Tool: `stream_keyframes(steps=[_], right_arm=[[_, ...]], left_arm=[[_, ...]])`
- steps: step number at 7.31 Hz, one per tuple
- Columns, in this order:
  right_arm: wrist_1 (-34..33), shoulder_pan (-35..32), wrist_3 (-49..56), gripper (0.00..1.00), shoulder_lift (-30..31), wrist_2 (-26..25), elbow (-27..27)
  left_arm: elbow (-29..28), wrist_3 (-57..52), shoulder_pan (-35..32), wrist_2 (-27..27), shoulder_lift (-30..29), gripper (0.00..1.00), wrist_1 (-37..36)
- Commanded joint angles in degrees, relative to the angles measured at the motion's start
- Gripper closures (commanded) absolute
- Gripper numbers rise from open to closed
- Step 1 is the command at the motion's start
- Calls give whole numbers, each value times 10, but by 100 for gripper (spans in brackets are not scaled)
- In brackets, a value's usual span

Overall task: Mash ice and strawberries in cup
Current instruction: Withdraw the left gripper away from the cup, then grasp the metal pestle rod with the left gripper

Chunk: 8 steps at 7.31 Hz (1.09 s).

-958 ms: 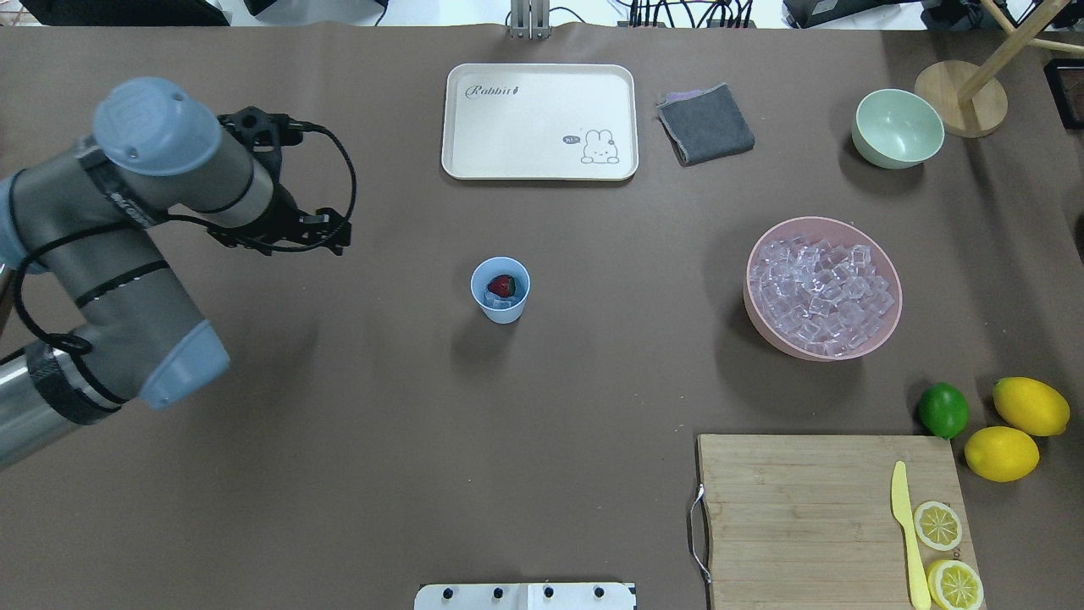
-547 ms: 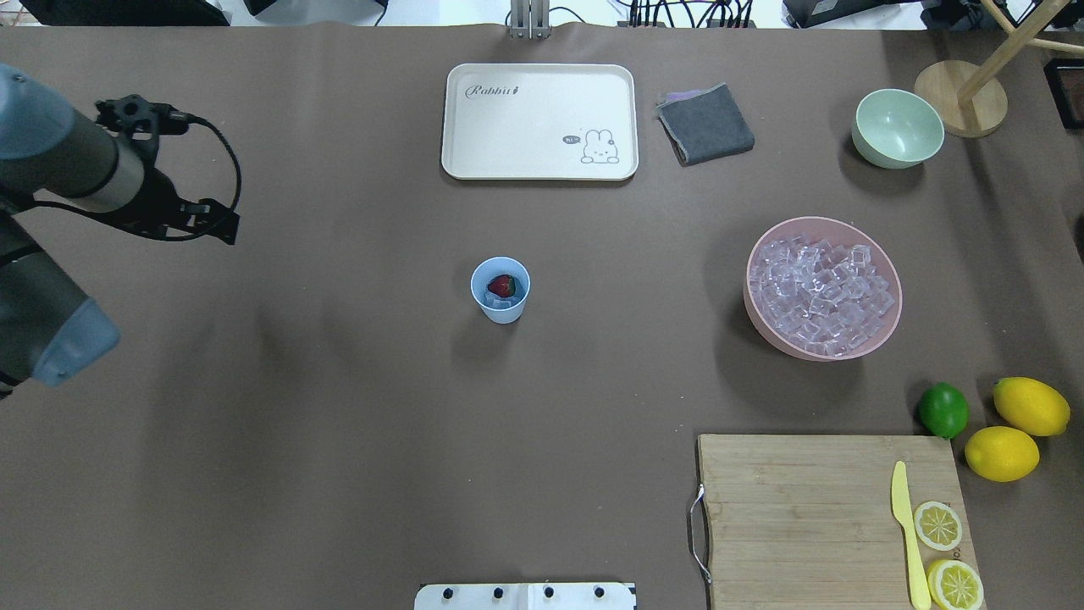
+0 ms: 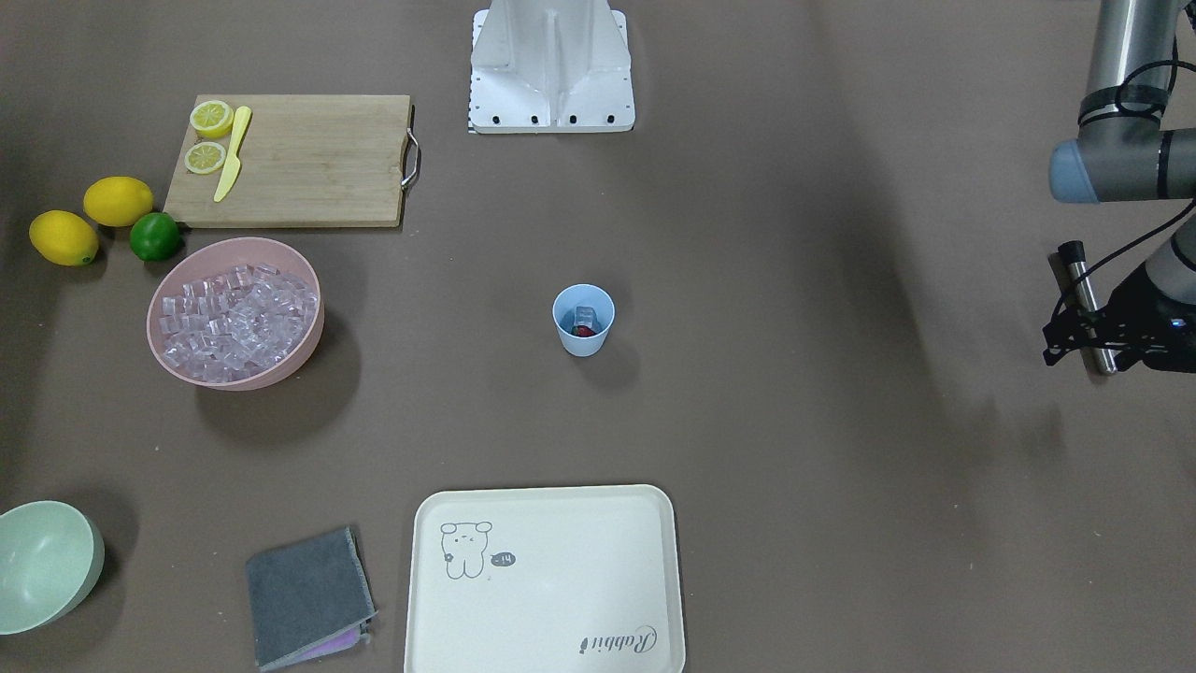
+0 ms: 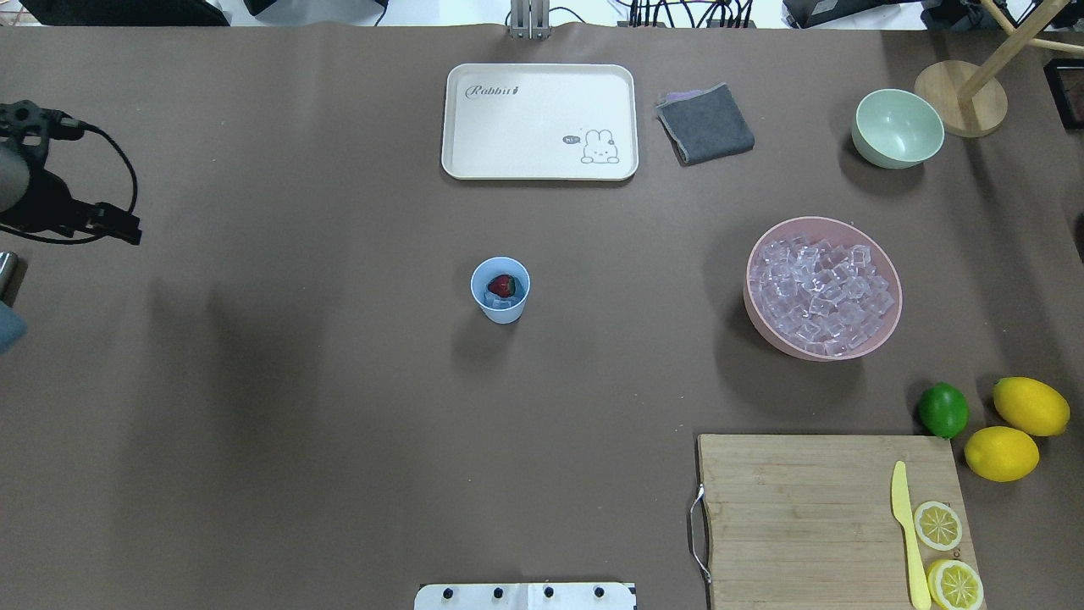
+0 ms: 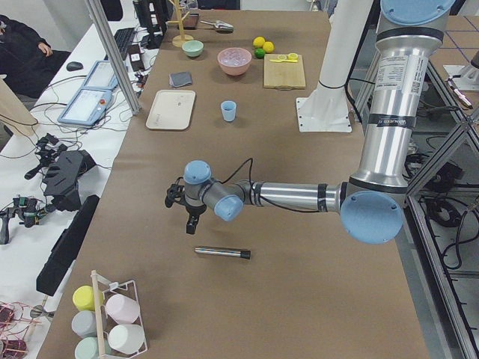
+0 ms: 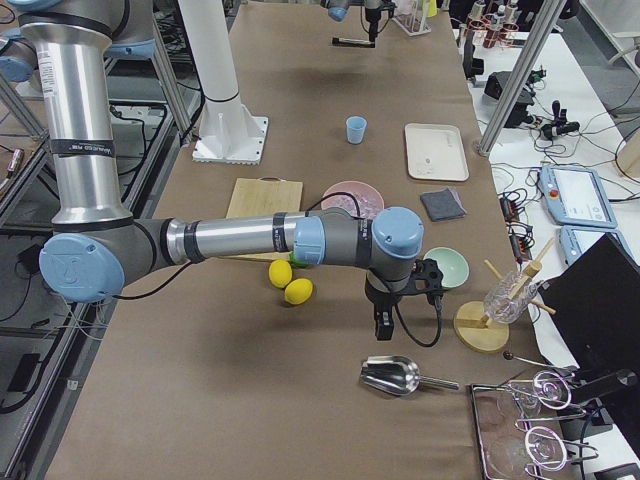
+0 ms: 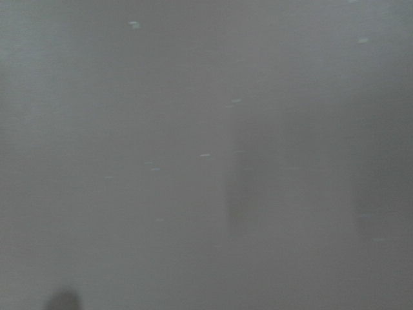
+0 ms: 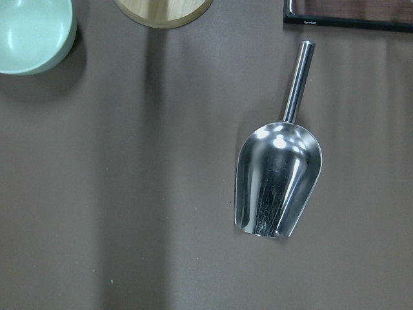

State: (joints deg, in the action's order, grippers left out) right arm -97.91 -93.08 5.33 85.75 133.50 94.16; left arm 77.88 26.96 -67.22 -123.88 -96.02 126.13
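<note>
The light-blue cup (image 4: 500, 290) (image 3: 583, 322) stands upright mid-table, holding a red strawberry (image 4: 501, 285) and a few clear ice cubes (image 3: 585, 314). More ice (image 4: 820, 288) fills the pink bowl (image 4: 881, 339). My left gripper (image 5: 189, 223) hangs far off at the table's left end, just above a metal rod (image 5: 222, 253) (image 3: 1087, 308) lying flat; its fingers are open and the left wrist view is a grey blur. My right gripper (image 6: 383, 322) hovers at the right end near a metal scoop (image 8: 277, 187); it is open.
A cream tray (image 4: 539, 121), a grey cloth (image 4: 705, 124) and a pale green bowl (image 4: 898, 127) sit at the far side. A cutting board (image 4: 796, 517) with a yellow knife and lemon slices, a lime (image 4: 942, 409) and two lemons lie near right. A wooden stand (image 4: 961, 97) is at the far right.
My left arm has swung away to the left, almost out of the overhead view, leaving the table's middle. The cup and its contents have not moved.
</note>
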Motion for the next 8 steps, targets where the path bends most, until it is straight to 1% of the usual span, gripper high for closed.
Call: stream_keyframes(steps=[1,3,4,6,7,8], right_arm=[[0,0,-1,1,-1,1,2],[0,0,0,1,-1,1,3],[0,0,0,1,-1,2,4],[0,0,0,1,-1,0,4],[0,0,0,1,-1,0,8],[0,-1,0,1,2,0,15]], left_arm=[[-33,-42,-23,-5,4,3,16],[-39,-32,-24,-7,24,3,46],[-51,4,-24,-7,36,3,78],[-64,24,-23,-15,40,7,106],[-64,55,-20,-21,40,6,122],[-68,59,-20,-30,41,9,126]])
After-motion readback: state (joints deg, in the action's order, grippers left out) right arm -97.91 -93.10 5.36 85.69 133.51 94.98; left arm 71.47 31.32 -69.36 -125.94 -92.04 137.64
